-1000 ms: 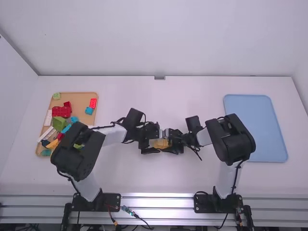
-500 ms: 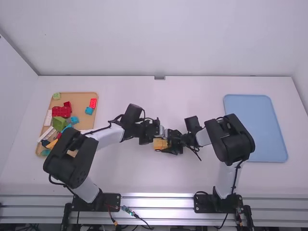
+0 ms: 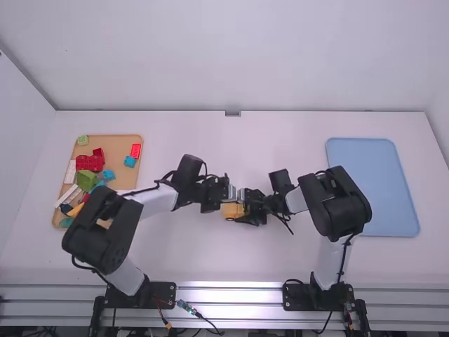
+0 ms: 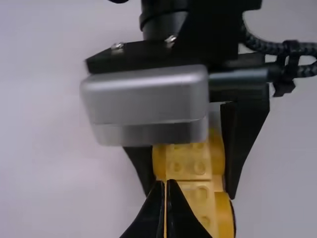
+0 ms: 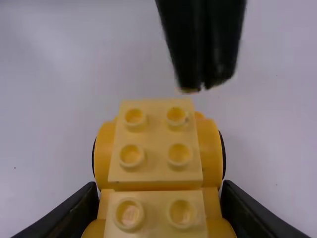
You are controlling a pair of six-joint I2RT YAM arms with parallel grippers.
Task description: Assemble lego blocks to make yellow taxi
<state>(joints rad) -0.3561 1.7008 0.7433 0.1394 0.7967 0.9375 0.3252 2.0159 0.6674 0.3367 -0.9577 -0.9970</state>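
Near the table's middle, my left gripper (image 3: pixel 219 199) hangs beside the yellow block assembly (image 3: pixel 231 211), and my right gripper (image 3: pixel 250 207) clasps it from the other side. In the left wrist view, my left gripper (image 4: pixel 166 182) has its fingers together above the yellow assembly (image 4: pixel 190 163), which has round yellow wheels. The right wrist view has my right gripper (image 5: pixel 159 187) shut on the sides of the assembly (image 5: pixel 153 171). Its studs face up, one row of blocks higher than the other. The closed left fingers (image 5: pixel 218 59) are just past its far end, not gripping it.
An orange-brown tray (image 3: pixel 121 142) at the left holds red, green, blue and white blocks. A blue tray (image 3: pixel 373 186) lies at the right. The two grippers are very close together over the table's middle.
My left gripper has moved up a little from the yellow assembly, and its fingers have closed. My right arm has stayed almost still, holding the assembly.
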